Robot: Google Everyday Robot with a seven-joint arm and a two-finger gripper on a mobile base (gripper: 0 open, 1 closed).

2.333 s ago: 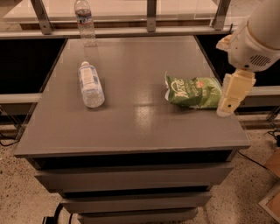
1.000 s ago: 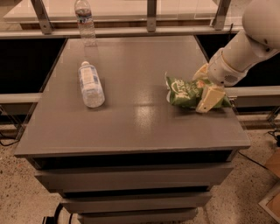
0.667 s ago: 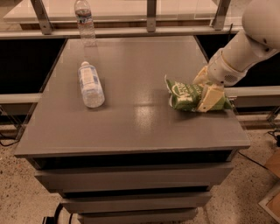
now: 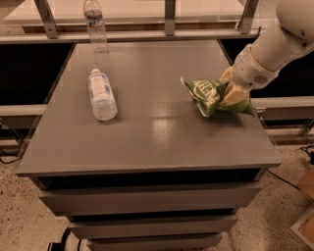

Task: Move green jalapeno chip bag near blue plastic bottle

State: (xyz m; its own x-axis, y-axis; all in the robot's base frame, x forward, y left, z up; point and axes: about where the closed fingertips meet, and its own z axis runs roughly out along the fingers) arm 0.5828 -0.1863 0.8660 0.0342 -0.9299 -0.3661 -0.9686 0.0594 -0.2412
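Note:
The green jalapeno chip bag [image 4: 205, 95] is held crumpled just above the right side of the grey table [image 4: 147, 142]. My gripper [image 4: 230, 90] comes in from the upper right, and its cream fingers [image 4: 236, 96] are closed on the bag's right half. The bag's left end is tipped up a little. The blue plastic bottle [image 4: 101, 94], clear with a wide pale label and a white cap, lies on its side on the left part of the table. It is well apart from the bag.
A second clear bottle with a dark label band [image 4: 94, 23] stands upright at the table's back left edge. A railing with metal posts [image 4: 169, 13] runs behind the table. Drawer fronts lie below the tabletop, and the floor drops off on all sides.
My gripper came down from beside the table's right edge onto the bag and closed on its right half. The bag bunched up and its left end rose slightly. The bottles have not moved.

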